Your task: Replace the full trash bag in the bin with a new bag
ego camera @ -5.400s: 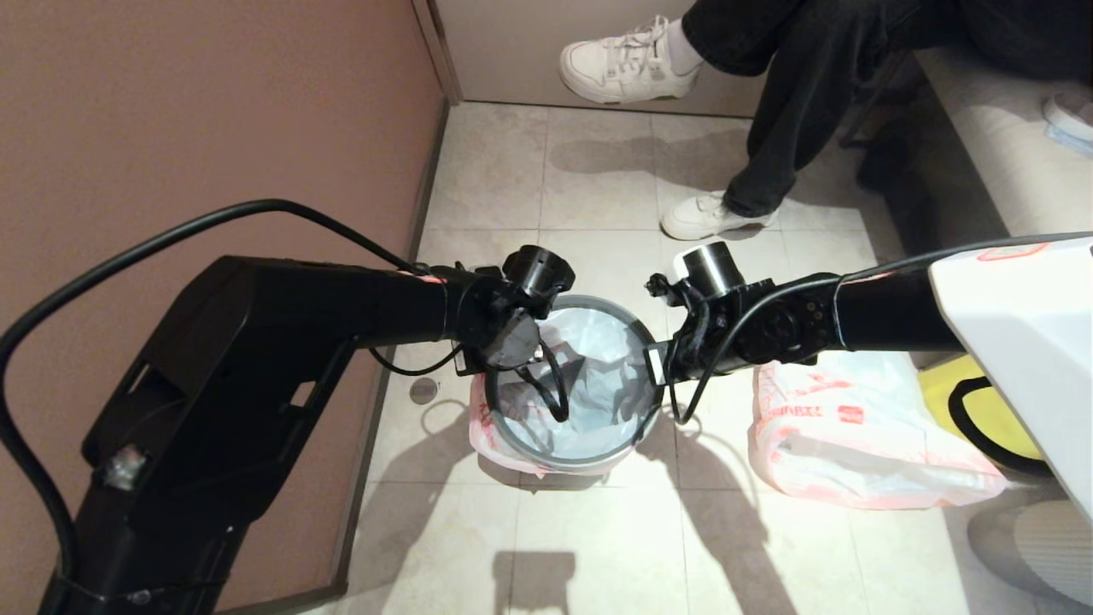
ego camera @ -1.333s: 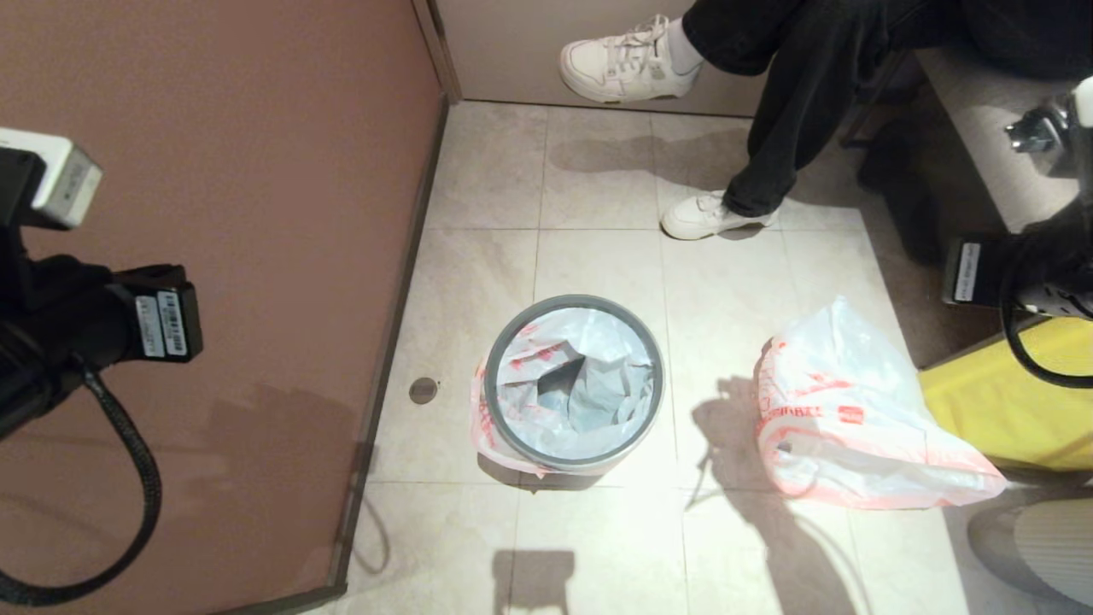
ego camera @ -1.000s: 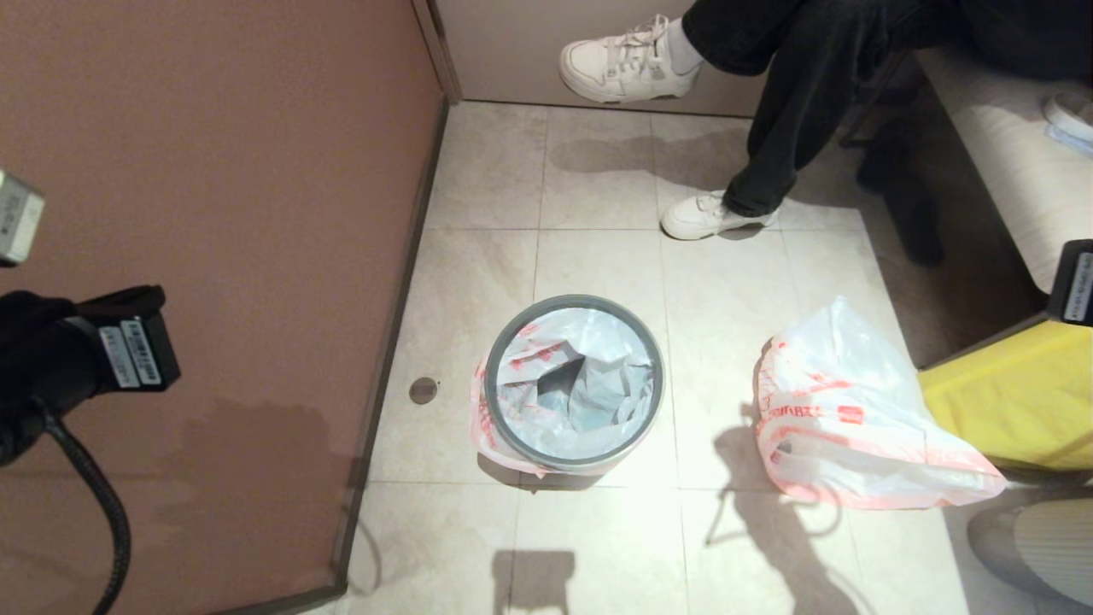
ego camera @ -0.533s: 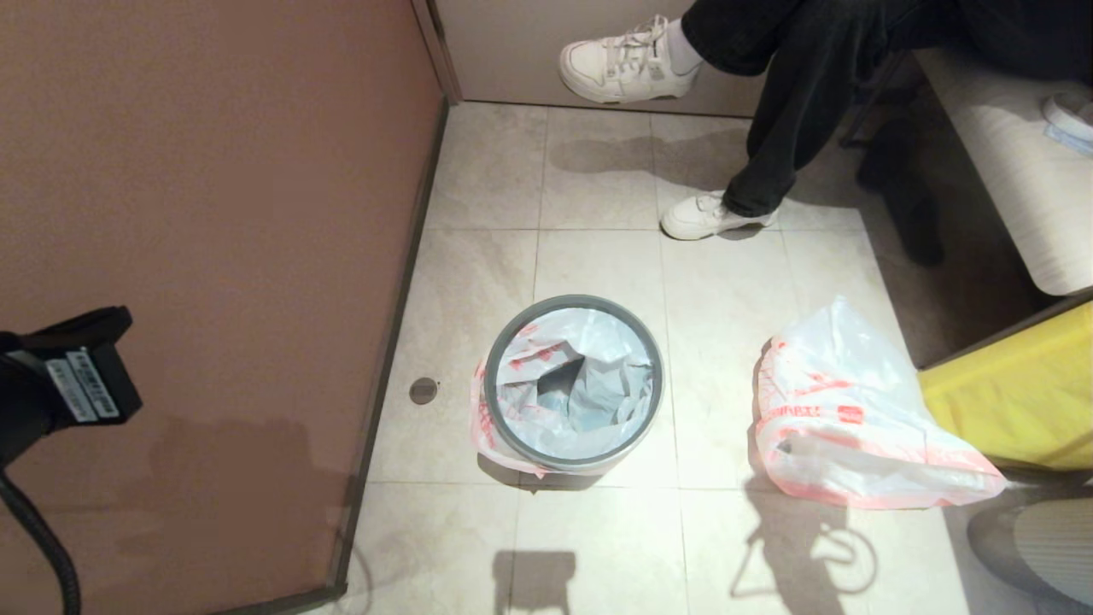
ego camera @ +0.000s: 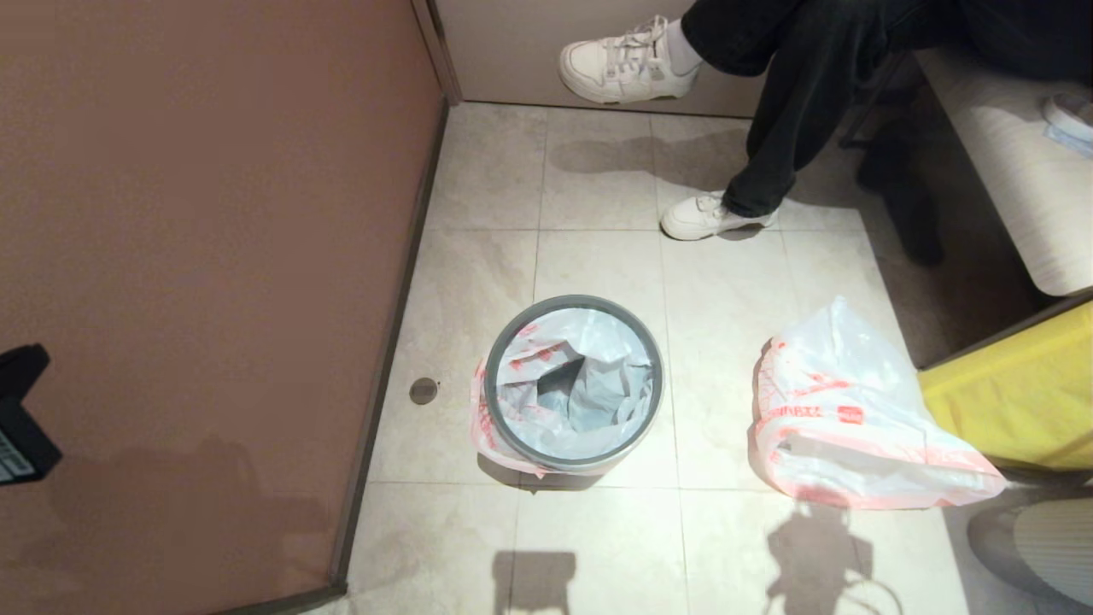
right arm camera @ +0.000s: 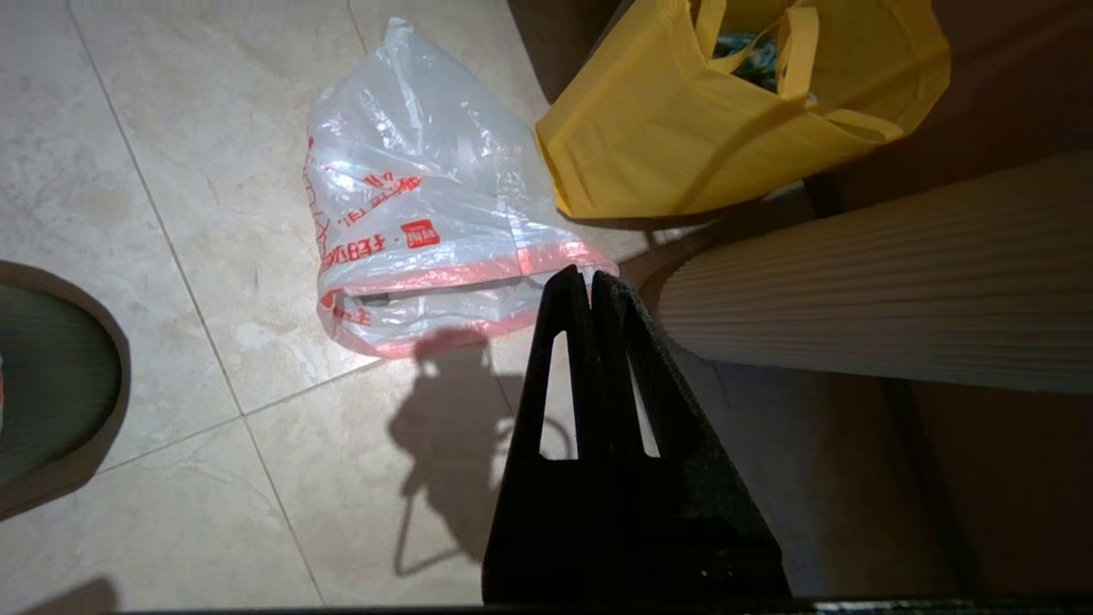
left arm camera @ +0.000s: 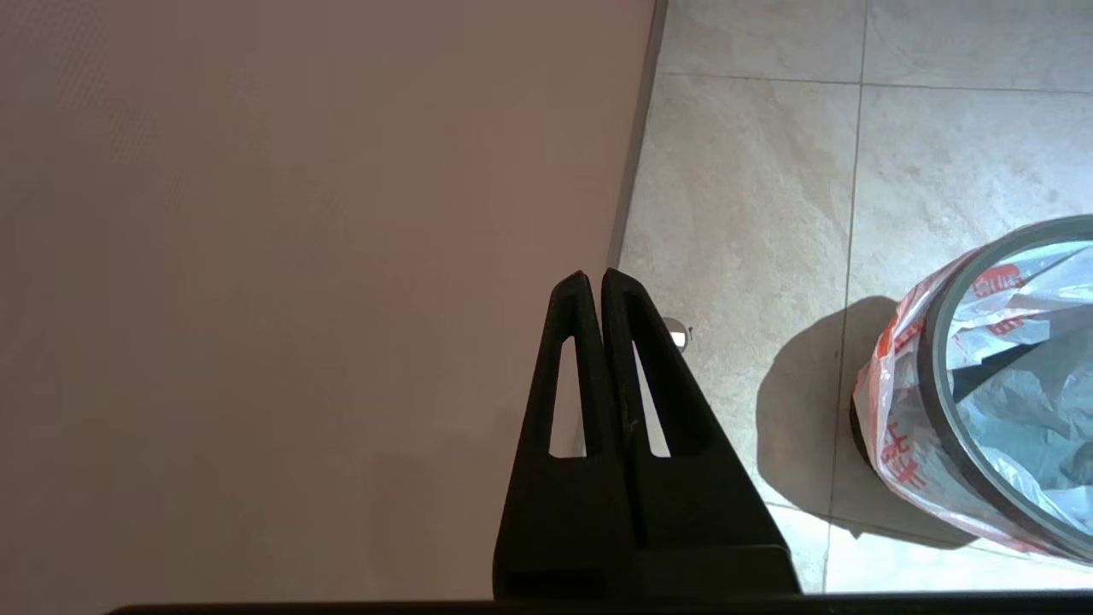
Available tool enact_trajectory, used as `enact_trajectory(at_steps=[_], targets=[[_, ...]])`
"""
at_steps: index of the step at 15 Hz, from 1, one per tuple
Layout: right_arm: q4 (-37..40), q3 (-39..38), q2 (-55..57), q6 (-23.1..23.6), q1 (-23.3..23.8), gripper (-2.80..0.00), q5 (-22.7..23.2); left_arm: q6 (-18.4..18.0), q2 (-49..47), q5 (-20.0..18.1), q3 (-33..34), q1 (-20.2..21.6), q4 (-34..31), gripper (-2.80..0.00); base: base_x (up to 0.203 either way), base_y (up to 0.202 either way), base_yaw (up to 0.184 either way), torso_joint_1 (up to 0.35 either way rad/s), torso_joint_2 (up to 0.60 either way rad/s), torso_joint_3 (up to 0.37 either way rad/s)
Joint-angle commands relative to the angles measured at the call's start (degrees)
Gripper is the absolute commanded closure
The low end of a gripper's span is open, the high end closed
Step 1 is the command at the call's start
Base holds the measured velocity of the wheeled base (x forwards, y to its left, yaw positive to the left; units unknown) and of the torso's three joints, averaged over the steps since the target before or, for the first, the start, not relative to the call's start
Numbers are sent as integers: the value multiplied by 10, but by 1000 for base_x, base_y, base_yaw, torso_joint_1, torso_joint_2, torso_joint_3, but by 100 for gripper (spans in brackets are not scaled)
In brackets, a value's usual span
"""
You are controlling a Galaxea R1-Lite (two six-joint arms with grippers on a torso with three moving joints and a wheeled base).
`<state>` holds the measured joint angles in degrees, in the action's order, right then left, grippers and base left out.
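we see the new bag point(ego camera: 574, 389) lining the bin point(ego camera: 504, 427) at floor centre and the full trash bag point(ego camera: 854, 427) lying right of it, nearer our right gripper point(right arm camera: 591, 278), pinched empty like our left gripper point(left arm camera: 593, 278) by the wall.

Bin point(ego camera: 574, 461): grey ring rim. New bag point(ego camera: 589, 401) lining bin: translucent white, red print, pink hem band. Full trash bag point(ego camera: 845, 418) right of bin: same translucent white, red characters, pink band. Floor point(ego camera: 598, 256): beige marbled tiles. Wall point(ego camera: 205, 213) left of bin: dusty pink-brown. Tote point(right arm camera: 726, 111) beyond full trash bag: yellow; contents possibly green-blue. Left claw point(left arm camera: 595, 282), right claw point(right arm camera: 581, 278): black.
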<state>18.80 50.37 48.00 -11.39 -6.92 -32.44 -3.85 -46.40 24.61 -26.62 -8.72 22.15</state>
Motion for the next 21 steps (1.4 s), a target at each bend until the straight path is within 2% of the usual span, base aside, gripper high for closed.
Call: enact_trajectory(at_steps=[1, 6, 9, 11, 14, 16, 18, 21], targets=[[1, -13, -54, 8, 13, 0, -1, 4, 38, 2, 20, 6, 1, 0, 0, 0, 0, 0, 0, 0], [3, -41, -136, 48, 29, 0, 0, 7, 104, 3, 60, 57, -1, 0, 0, 0, 0, 0, 0, 0], [28, -43, -178, 57, 31, 0, 1, 7, 162, 3, 104, 61, -12, 0, 0, 0, 0, 0, 0, 0], [36, -48, -212, 65, 31, 0, 14, 16, 209, 2, 113, 67, -47, 0, 0, 0, 0, 0, 0, 0], [39, -64, -258, 91, 31, 0, 34, 50, 268, -1, 122, 73, -122, 0, 0, 0, 0, 0, 0, 0], [38, -81, -293, 107, 31, 0, 70, 73, 309, -12, 137, 74, -161, 0, 0, 0, 0, 0, 0, 0], [34, -91, -323, 105, 30, 0, 135, 79, 342, -31, 147, 74, -193, 0, 0, 0, 0, 0, 0, 0], [31, -115, -364, 117, 52, 0, 251, 80, 371, -101, 148, 79, -240, 0, 0, 0, 0, 0, 0, 0]])
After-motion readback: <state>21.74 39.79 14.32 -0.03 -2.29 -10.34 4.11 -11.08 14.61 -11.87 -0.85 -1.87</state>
